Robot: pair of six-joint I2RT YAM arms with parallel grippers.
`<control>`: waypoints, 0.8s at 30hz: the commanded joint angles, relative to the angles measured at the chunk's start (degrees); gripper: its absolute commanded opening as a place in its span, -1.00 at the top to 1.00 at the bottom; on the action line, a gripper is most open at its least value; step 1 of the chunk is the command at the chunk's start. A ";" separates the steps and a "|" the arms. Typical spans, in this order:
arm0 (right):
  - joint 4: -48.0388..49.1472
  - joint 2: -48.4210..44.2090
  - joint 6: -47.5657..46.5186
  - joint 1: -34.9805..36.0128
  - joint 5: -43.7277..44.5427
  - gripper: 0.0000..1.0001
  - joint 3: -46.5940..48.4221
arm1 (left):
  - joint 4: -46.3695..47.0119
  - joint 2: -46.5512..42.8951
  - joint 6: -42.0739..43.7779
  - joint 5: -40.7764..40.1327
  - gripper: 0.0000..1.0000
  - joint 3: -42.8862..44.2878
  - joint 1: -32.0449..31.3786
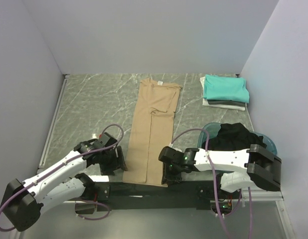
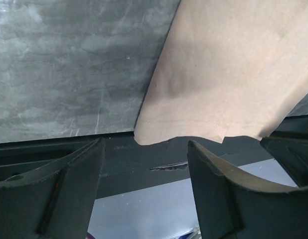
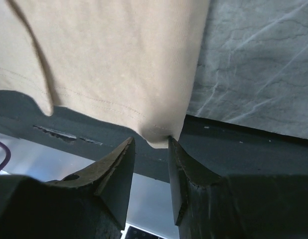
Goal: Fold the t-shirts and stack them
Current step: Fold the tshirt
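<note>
Shows tan t-shirt [image 1: 153, 134] folded lengthwise on desk [image 1: 94, 104], hem at near edge; neck label [image 1: 161, 82] too small to read. Reaching low and inward: left tool [image 2: 144, 149] released beside hem corner, right tool [image 3: 150, 142] narrowly parted around other corner.

The folded t-shirt [image 1: 154, 129] lies in the middle, stacked t-shirts [image 1: 225, 89] behind right, a basin [image 1: 270, 143] before them.

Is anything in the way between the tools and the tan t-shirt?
No, nothing visible. The left tool hangs open by the near left corner of the tan t-shirt; the right tool straddles its near right corner.
</note>
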 commanded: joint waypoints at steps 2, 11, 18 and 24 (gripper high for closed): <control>1.95 0.17 2.21 0.75 0.66 0.19 -1.40 | 1.26 1.03 -0.31 -0.45 -0.46 -0.57 -1.61; 0.02 1.49 3.62 1.89 1.80 0.19 -0.69 | 1.70 1.38 -0.13 -0.18 -0.47 -1.01 -3.28; -1.74 0.61 5.19 2.33 2.85 0.19 -1.39 | 1.96 1.56 1.53 -0.88 -0.51 -0.75 -4.87; 0.89 -0.18 6.60 2.33 2.94 0.18 -3.06 | 2.40 0.68 1.80 -0.97 -0.52 -1.01 -5.05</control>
